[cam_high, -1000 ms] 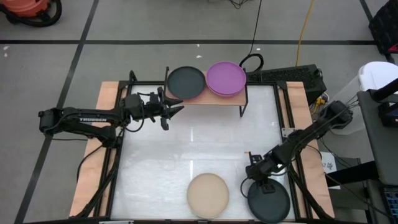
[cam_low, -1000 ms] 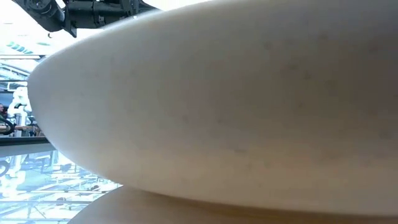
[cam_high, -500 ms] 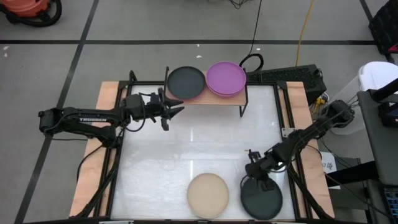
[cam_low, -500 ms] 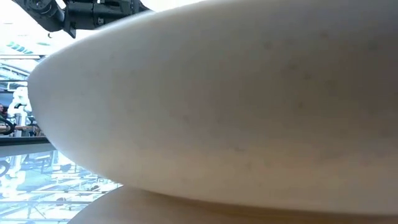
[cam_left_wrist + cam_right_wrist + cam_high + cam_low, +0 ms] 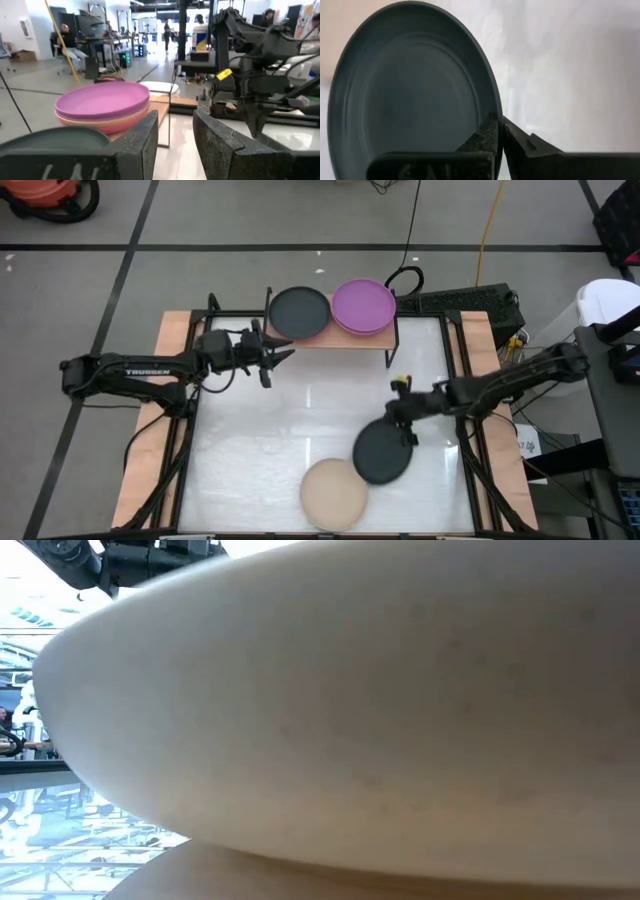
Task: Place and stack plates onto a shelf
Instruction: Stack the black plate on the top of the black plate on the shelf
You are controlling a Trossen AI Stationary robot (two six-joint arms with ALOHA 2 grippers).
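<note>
White tabletop: right end effector pinching black plate rim, overlapping beige plate.

Black plate, beige plate, purple plate over pink stack, 2nd black plate, light wood shelf

A robotics lab or workshop: grey floor marked with black tape lines, an orange shop vacuum at ten o'clock, desks with monitors and seated people beyond.

Shelf top fully occupied by two plate stacks; table centre left open; beige plate at front edge.
</note>
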